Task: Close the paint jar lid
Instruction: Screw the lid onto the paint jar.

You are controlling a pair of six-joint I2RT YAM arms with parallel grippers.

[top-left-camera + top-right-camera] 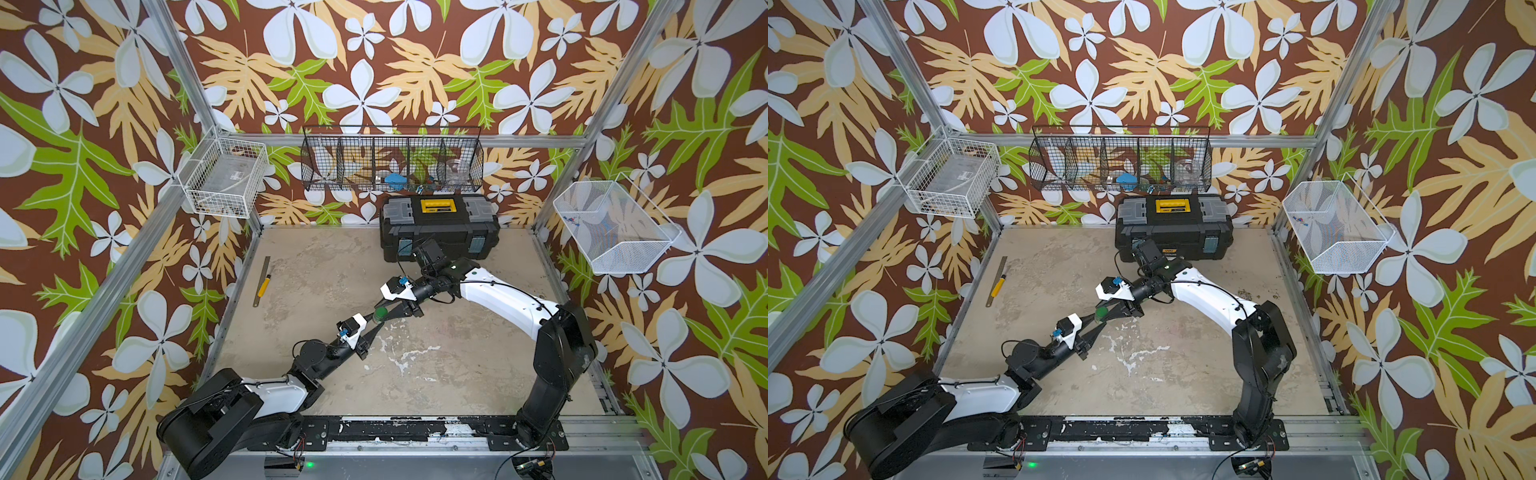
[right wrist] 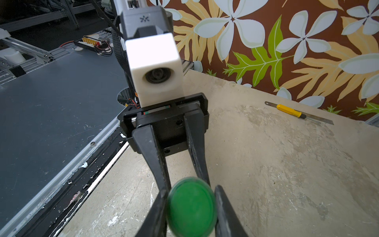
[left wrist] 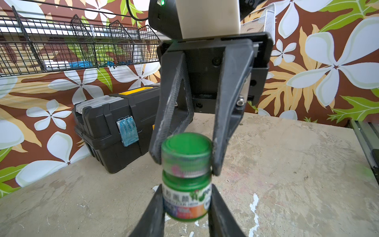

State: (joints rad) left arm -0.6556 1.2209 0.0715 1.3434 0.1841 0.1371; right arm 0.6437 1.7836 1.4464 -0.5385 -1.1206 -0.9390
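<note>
Over the mottled tabletop [image 1: 457,353], the left gripper [image 3: 186,213] clamps the paint jar [image 3: 185,202] and the right gripper [image 3: 186,166] pinches the lid [image 3: 186,151], seated on top; tightening is probably left to do.

The left arm [image 1: 272,390] stretches low from its base at the near left toward the middle. Its hand [image 1: 374,322] is clamped on the sides of the paint jar [image 3: 186,197]. The right arm [image 1: 498,297] rises from its base at the near right, bends at the elbow and reaches inward. The two hands meet tip to tip, facing each other, with the right hand [image 1: 388,312] gripping the lid [image 3: 186,146] on top of the jar.
</note>
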